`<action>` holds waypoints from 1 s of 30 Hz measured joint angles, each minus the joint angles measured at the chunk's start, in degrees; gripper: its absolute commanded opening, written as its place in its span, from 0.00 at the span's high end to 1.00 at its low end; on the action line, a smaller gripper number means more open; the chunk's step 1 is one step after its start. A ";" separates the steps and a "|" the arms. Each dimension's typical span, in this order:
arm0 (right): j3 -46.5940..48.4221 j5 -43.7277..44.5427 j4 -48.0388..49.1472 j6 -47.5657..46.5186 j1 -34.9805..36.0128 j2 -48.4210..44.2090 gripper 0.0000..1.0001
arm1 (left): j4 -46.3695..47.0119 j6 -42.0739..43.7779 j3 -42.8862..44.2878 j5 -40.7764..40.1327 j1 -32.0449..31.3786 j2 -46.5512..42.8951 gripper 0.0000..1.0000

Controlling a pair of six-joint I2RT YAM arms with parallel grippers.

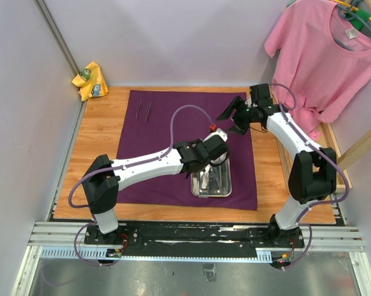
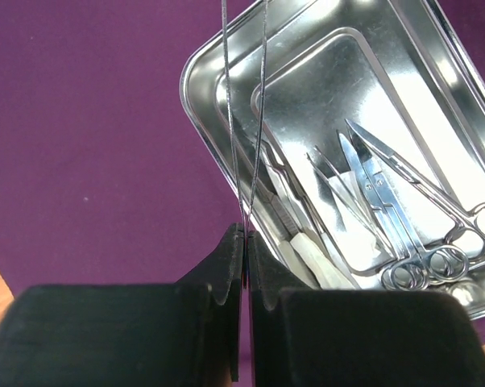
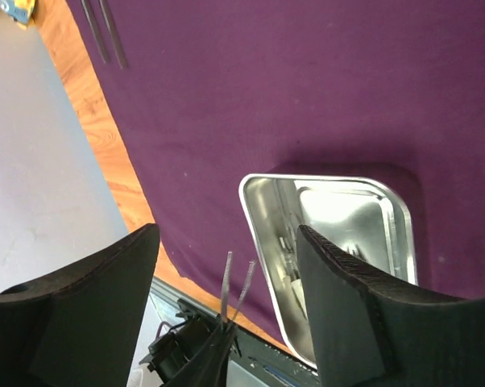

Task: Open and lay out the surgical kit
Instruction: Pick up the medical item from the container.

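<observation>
left hand (image 2: 244, 235) pinched on forceps (image 2: 243, 121) | right hand (image 3: 226, 234) spread wide above cloth (image 3: 307, 81)

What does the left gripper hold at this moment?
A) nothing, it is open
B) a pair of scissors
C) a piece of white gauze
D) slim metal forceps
D: the left gripper is shut on the slim metal forceps, whose two thin prongs stick out over the steel tray; the scissors lie in the tray.
</observation>
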 measured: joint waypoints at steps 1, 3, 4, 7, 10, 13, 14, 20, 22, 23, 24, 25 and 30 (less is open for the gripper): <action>0.07 -0.26 0.00 -0.39 -1.09 -0.09 0.28 | 0.02 -0.07 0.00 -0.11 0.22 0.00 1.00; 0.04 -0.42 -0.48 -1.18 -3.21 -0.46 0.27 | 0.11 -0.24 0.00 -0.02 0.87 0.00 1.00; 0.02 -0.42 -0.74 -1.66 -4.17 -0.81 0.27 | 0.22 -0.28 0.00 0.07 1.38 0.00 1.00; -0.81 -0.31 -1.36 -3.30 -5.97 -3.43 0.27 | 1.29 -0.55 0.04 1.16 5.25 0.00 1.00; -2.73 -0.42 -1.90 -5.53 -6.32 -8.33 0.27 | 1.62 -0.76 1.20 2.36 11.39 0.44 1.00; -4.96 -0.74 -2.40 -8.22 -6.25 -13.44 0.26 | 2.75 -1.29 4.74 3.85 18.73 2.51 1.00; -6.12 -0.85 -2.40 -9.31 -6.27 -15.26 0.25 | 3.17 -1.49 5.97 4.52 21.18 3.37 1.00; -13.33 -2.10 -3.56 -15.19 -6.27 -22.86 0.24 | 5.79 -2.19 11.06 8.41 31.67 9.46 1.00; -15.26 -2.51 -4.39 -17.25 -6.19 -24.44 0.23 | 6.69 -2.21 11.96 9.84 34.16 11.78 1.00; -16.02 -2.62 -4.79 -18.23 -6.12 -25.05 0.21 | 7.10 -2.19 12.15 10.38 35.04 12.70 1.00; -16.72 -2.78 -5.14 -19.17 -6.01 -25.59 0.21 | 7.56 -2.16 12.33 11.15 36.15 13.79 1.00; -17.31 -2.82 -5.40 -19.85 -5.92 -26.10 0.21 | 8.04 -2.12 12.33 11.76 37.07 14.75 1.00; -20.26 -3.67 -5.97 -23.34 -5.68 -27.98 0.21 | 9.46 -1.31 12.79 14.36 40.94 18.51 1.00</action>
